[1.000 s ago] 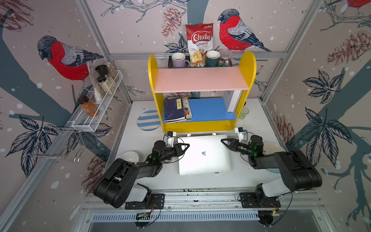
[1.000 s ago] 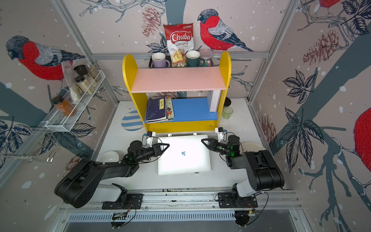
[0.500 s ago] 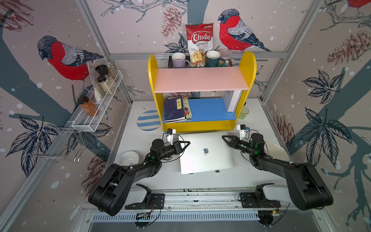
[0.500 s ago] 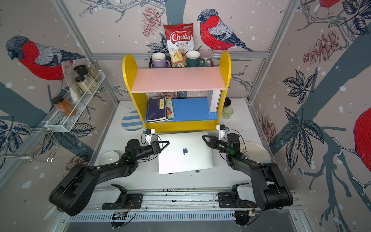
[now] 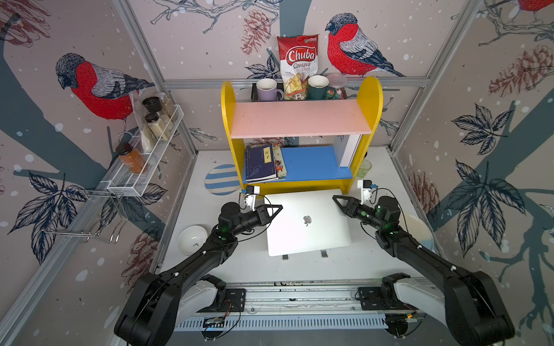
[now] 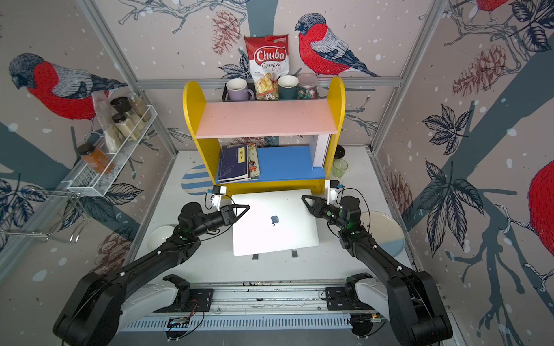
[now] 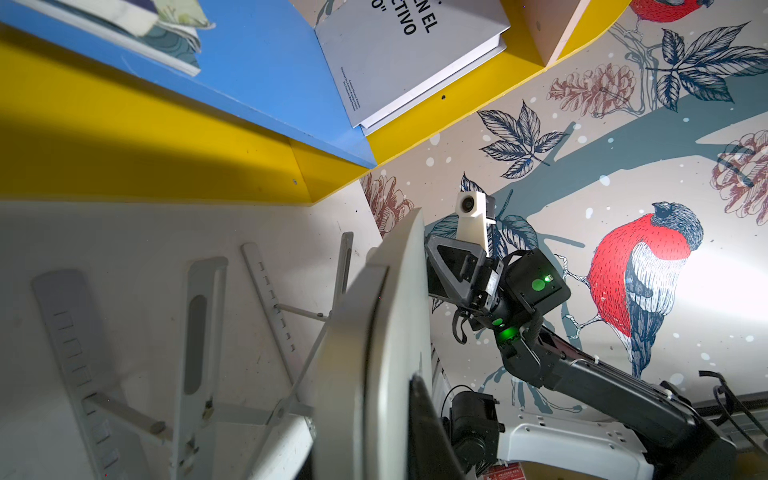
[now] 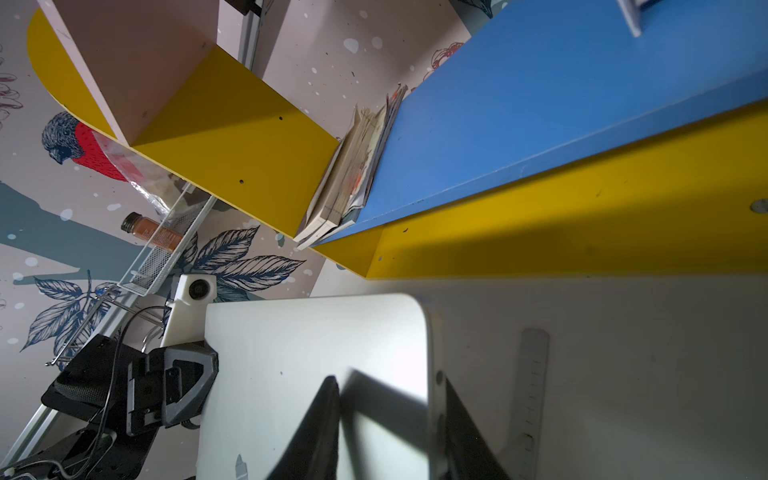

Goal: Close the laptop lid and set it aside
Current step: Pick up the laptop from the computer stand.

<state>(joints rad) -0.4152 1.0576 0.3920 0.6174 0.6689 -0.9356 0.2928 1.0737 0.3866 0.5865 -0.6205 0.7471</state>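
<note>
Silver laptop point(image 5: 305, 236) edges pinched: left fingers point(image 5: 279, 207), right fingers point(image 5: 338, 200).

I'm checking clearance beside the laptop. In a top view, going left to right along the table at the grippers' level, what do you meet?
White bowl → left gripper → laptop → right gripper → pale plate.

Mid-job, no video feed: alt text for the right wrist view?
The closed silver laptop is clamped at one edge between the right hand's fingers, with the left hand gripping the opposite edge. A yellow shelf with a blue board stands beyond.
</note>
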